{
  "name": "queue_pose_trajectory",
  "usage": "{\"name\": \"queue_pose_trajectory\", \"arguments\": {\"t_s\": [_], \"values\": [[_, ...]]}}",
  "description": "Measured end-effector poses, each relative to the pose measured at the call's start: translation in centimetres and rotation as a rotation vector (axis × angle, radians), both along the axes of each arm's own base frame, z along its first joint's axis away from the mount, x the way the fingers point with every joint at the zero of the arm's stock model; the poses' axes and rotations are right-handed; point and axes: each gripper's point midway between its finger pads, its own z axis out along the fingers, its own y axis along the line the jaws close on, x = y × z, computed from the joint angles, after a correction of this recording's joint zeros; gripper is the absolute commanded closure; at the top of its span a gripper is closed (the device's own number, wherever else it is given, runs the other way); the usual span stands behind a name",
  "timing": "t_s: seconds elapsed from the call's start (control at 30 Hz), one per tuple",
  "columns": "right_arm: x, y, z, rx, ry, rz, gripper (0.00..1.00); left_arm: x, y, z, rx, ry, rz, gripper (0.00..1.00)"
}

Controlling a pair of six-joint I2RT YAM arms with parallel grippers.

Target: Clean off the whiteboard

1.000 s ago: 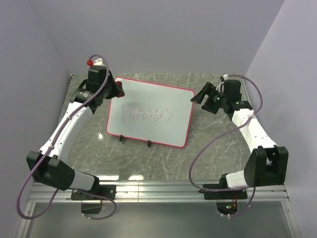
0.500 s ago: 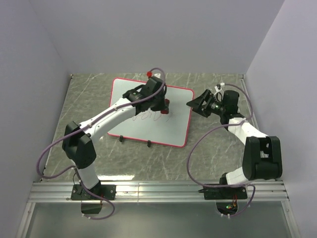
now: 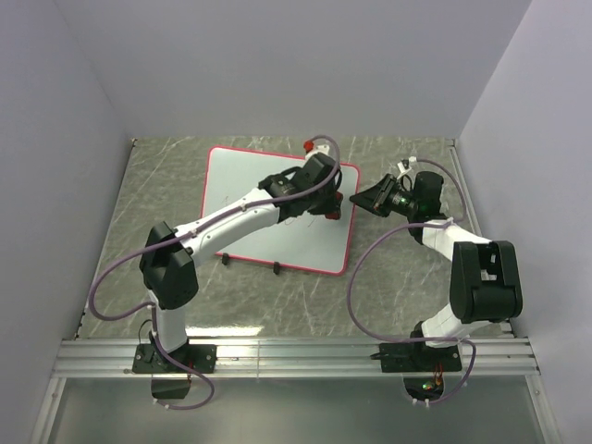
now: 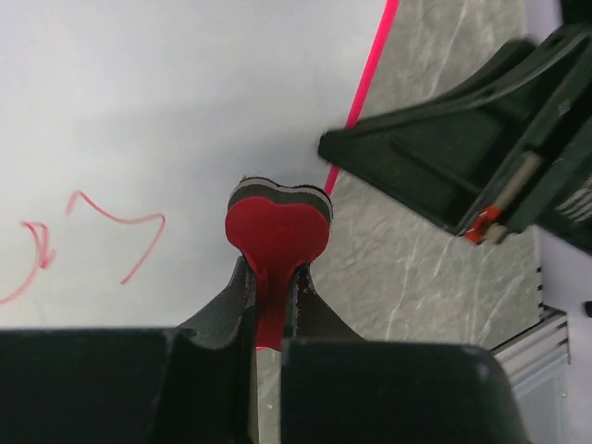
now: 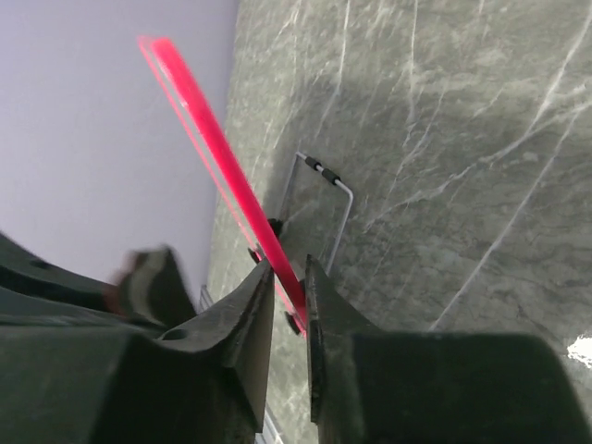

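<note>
The whiteboard [image 3: 250, 199] lies tilted on the marble table, white with a thin red-pink frame and black feet on its near edge. A few red scribbles [image 4: 116, 231] are on its face [image 4: 185, 102]. My left gripper [image 3: 333, 207] is at the board's right edge, shut on a small red bow-shaped eraser [image 4: 277, 227] that is just above the surface. My right gripper [image 3: 363, 198] is at the same edge from the right. In the right wrist view the red frame [image 5: 222, 162] runs between the narrowed fingers of the right gripper [image 5: 287, 268].
A thin wire stand [image 5: 326, 208] juts from the board's back over the grey marble table [image 3: 398, 277]. The two grippers sit close together at the board's right edge. A metal rail [image 3: 296, 356] runs along the near edge, and lilac walls enclose the table.
My left arm swept from the board's upper left corner across to its right edge, passing above the scribbles. My right gripper moved in and narrowed onto the board's right edge.
</note>
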Motion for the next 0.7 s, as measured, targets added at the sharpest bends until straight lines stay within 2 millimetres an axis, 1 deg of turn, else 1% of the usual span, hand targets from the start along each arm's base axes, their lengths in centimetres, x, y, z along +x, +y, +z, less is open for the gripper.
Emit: {"name": "queue_pose_trajectory", "arguments": {"t_s": [0.03, 0.13, 0.2, 0.37, 0.47, 0.6, 0.67, 0.7], "values": [[0.0, 0.0, 0.0, -0.003, -0.006, 0.005, 0.82, -0.4, 0.0, -0.7, 0.011, 0.008, 0.001, 1.00], [-0.1, 0.1, 0.0, -0.008, -0.011, 0.011, 0.90, -1.3, 0.1, -2.7, 0.045, 0.028, 0.006, 1.00], [-0.1, 0.1, -0.1, -0.011, -0.010, 0.012, 1.00, -1.6, 0.4, -3.9, 0.069, 0.036, 0.015, 1.00], [-0.1, 0.2, -0.3, -0.029, -0.012, 0.023, 1.00, -1.2, 1.6, -6.2, 0.111, 0.028, 0.073, 1.00], [-0.1, 0.2, -0.4, -0.046, -0.014, 0.033, 1.00, -0.7, 2.4, -7.2, 0.131, 0.019, 0.103, 1.00], [0.1, 0.0, -0.7, -0.075, -0.008, 0.033, 1.00, 0.1, 2.7, -7.4, 0.116, -0.003, 0.126, 1.00], [0.0, 0.0, -1.0, -0.086, -0.001, 0.035, 1.00, 0.5, 3.3, -7.4, 0.100, -0.013, 0.142, 1.00], [-0.1, -0.1, -1.0, -0.091, 0.003, 0.038, 1.00, 1.0, 3.9, -7.3, 0.092, -0.019, 0.157, 1.00]]}}
